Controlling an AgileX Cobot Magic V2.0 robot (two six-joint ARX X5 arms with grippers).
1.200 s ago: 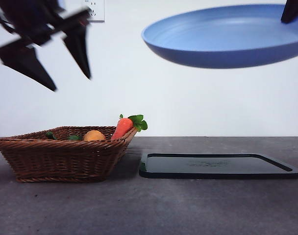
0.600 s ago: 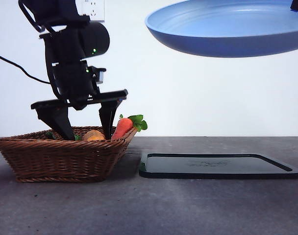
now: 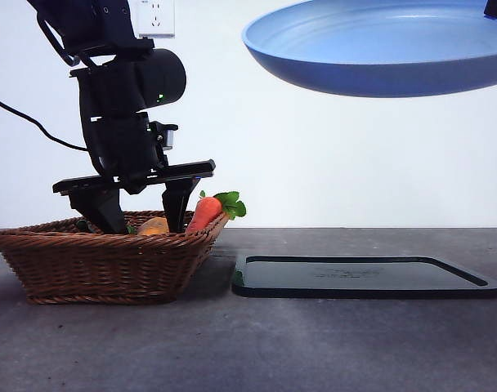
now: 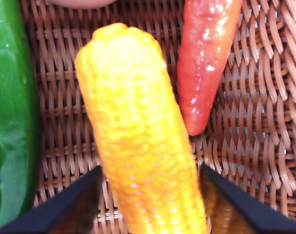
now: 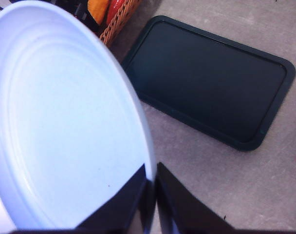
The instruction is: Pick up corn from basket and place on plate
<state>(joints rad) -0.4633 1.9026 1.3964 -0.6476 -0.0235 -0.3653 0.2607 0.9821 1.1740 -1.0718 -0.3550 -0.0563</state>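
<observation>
Left gripper: at the left of the front view, lowered into the shallow brown woven wicker basket; its two black jaws stand wide apart, their tips below the braided rim, one on each side of the corn. In the left wrist view the jaws flank the cob without visibly pressing it.

Corn: the stubby orange-yellow ridged cob lies on the basket's woven floor, filling the middle of the left wrist view. In the front view only its rounded top shows above the rim, between the jaws.

Neighbours in the basket: a glossy red-orange carrot lies just beside the corn, its tip pointing toward one jaw. In the front view the carrot leans on the basket's right rim with its green leaves sticking out above it. A shiny green vegetable lies along the corn's other side.

Right gripper: jaws pinched closed on the rim of the round light-blue shallow plate, holding it in the air.

Plate: across the upper right of the front view, tilted, well above the table.

Tray: a flat black rectangular tray rests on the grey table, just right of the basket, below the plate.
</observation>
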